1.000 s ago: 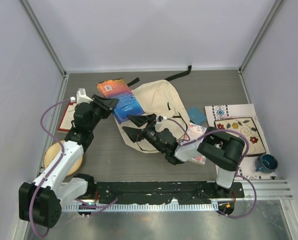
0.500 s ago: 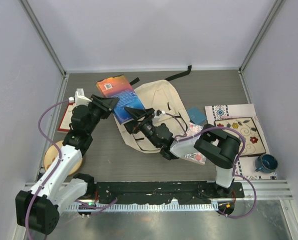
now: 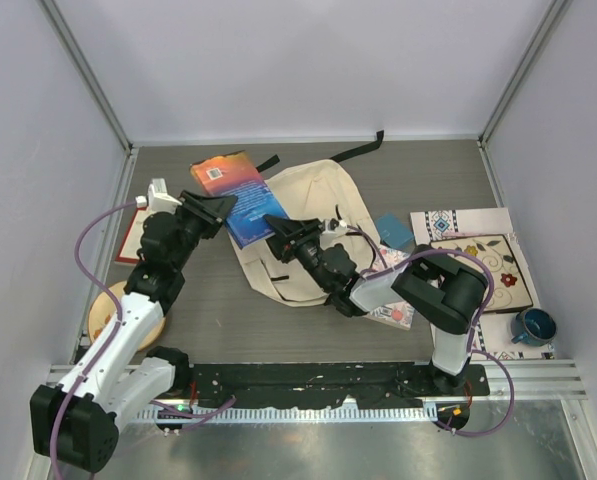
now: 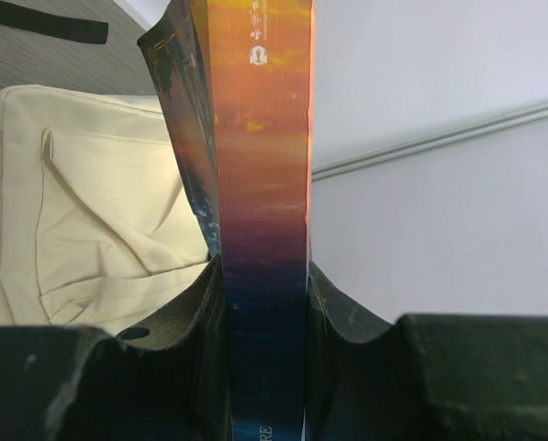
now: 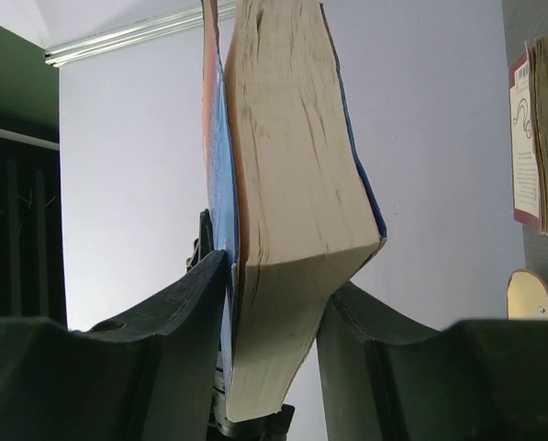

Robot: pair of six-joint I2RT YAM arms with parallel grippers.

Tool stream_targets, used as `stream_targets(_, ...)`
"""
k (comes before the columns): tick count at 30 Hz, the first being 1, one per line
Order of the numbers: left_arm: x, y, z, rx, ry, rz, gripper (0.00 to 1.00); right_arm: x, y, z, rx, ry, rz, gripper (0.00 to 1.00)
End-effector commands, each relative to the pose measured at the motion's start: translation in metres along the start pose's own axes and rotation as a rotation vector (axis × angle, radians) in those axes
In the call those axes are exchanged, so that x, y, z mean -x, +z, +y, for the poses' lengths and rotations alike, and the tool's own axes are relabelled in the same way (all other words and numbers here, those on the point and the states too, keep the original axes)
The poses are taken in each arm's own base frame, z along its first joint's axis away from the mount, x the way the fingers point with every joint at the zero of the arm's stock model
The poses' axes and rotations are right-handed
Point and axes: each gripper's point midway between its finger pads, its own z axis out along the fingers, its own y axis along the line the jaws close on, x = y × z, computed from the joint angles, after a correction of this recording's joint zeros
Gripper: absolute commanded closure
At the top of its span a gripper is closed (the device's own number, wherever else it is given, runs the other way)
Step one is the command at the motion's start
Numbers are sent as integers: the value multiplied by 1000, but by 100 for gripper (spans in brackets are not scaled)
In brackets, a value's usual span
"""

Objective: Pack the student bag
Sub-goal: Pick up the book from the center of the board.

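The student bag (image 3: 328,195) lies flat mid-table, cream with black straps; its front pocket (image 4: 90,211) shows in the left wrist view. A thick orange-and-blue book (image 3: 230,183) is held up over the bag's left edge. My left gripper (image 3: 221,207) is shut on its spine side (image 4: 260,184), jaws tight against both covers. My right gripper (image 3: 275,228) comes from the opposite side, over the bag. Its jaws are closing around the book's page edge (image 5: 292,230), and the left gripper shows just behind.
A red-bordered book (image 3: 130,240) and a round wooden disc (image 3: 113,312) lie at the left. Right of the bag are a blue square (image 3: 395,231), a pale printed book (image 3: 393,290), a patterned mat (image 3: 473,262) and a blue cup (image 3: 531,325). A black strap (image 3: 360,150) trails behind.
My right gripper has moved up-left over the bag to the book and is closing its jaws around the page edge. The left arm shifted slightly, still holding the book.
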Motion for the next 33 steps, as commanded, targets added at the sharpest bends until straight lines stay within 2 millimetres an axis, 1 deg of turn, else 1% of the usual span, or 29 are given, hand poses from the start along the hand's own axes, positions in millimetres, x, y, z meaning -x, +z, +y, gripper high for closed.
stream_targets(1, 23, -14, -64, -238, -10, -72, 100, -7, -10, 107, 377, 72, 41, 58)
stream_targets(3, 21, -14, -61, -230, -9, -67, 100, -7, -11, 110, 389, 62, 42, 62)
stream_targets(4, 20, -13, -59, -226, -10, -63, 100, -7, -11, 110, 390, 57, 51, 62)
stream_targets(5, 18, -13, -57, -222, -11, -57, 100, -8, -11, 111, 391, 54, 57, 60)
stream_targets(6, 17, -13, -56, -221, -11, -52, 100, -7, -11, 114, 399, 49, 60, 55)
stream_targets(8, 14, -11, -53, -214, -14, -41, 100, -10, -11, 118, 407, 39, 82, 59)
stream_targets(10, 9, -11, -49, -208, -16, -20, 100, -10, -11, 121, 415, 25, 86, 59)
stream_targets(12, 4, -10, -45, -202, -25, -4, 100, -11, -11, 122, 418, 17, 100, 54)
stream_targets(13, 1, -10, -40, -191, -28, 2, 100, -10, -10, 123, 422, 13, 103, 59)
stream_targets(14, -2, -10, -39, -190, -30, 7, 100, -10, -10, 124, 422, 10, 104, 62)
stream_targets(16, -5, -10, -36, -185, -31, 15, 100, -9, -9, 125, 425, 5, 110, 64)
stream_targets(17, -8, -11, -35, -186, -31, 23, 100, -8, -9, 125, 425, -2, 114, 74)
stream_targets(19, -11, -11, -33, -184, -26, 36, 100, -7, -10, 123, 420, -18, 124, 90)
stream_targets(20, -15, -11, -30, -179, -24, 49, 100, -5, -11, 126, 426, -30, 123, 99)
stream_targets(21, -17, -11, -27, -174, -23, 58, 100, -6, -12, 127, 427, -55, 135, 99)
stream_targets(22, -20, -11, -26, -170, -23, 67, 100, -5, -13, 127, 424, -66, 141, 97)
stream_targets(23, -22, -11, -25, -167, -28, 76, 100, -6, -14, 131, 430, -74, 151, 87)
stream_targets(24, -27, -11, -21, -159, -31, 87, 100, -5, -12, 131, 423, -93, 158, 79)
stream_targets(25, -30, -12, -20, -158, -36, 94, 100, -7, -12, 132, 420, -103, 175, 75)
stream_targets(26, -32, -12, -21, -167, -46, 92, 100, -7, -11, 132, 416, -110, 175, 73)
stream_targets(27, -33, -12, -16, -159, -54, 85, 100, -8, -10, 132, 408, -117, 172, 71)
stream_targets(28, -34, -14, -19, -170, -58, 81, 100, -9, -9, 131, 404, -124, 178, 71)
stream_targets(30, -35, -13, -20, -172, -54, 83, 100, -10, -8, 132, 404, -129, 180, 64)
stream_targets(33, -36, -13, -21, -174, -51, 82, 100, -13, -7, 131, 404, -125, 197, 59)
